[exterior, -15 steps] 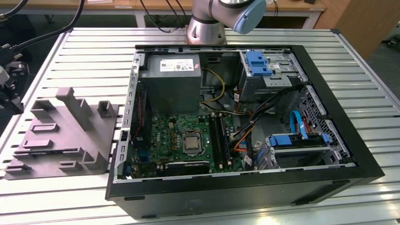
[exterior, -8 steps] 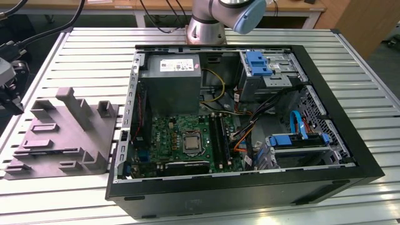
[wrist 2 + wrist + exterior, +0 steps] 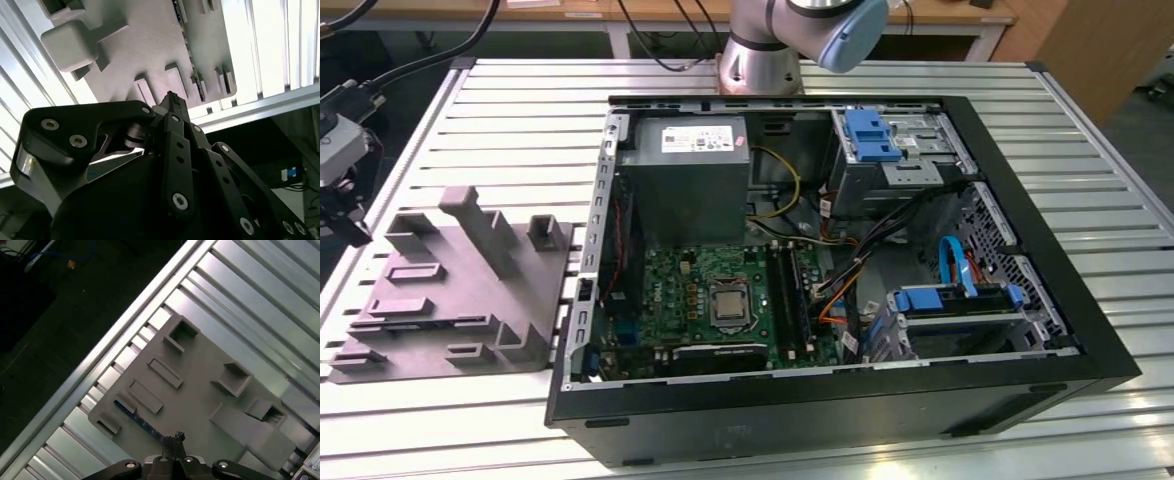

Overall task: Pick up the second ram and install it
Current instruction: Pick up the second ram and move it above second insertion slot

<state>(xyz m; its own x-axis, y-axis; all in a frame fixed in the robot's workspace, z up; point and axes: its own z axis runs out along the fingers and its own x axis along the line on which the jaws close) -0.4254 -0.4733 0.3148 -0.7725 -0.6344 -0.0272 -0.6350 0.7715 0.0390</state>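
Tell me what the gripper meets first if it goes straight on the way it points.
Ahead of the gripper, probably the end of the second ram lying on the grey fixture, or the fixture surface right beside it; depth is unclear in the first wrist view.

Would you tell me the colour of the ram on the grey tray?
The ram is dark bluish, clearest in the first wrist view.

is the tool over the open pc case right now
No: in the first wrist view the tool is above the grey holder, near one end of the second ram lying on it.
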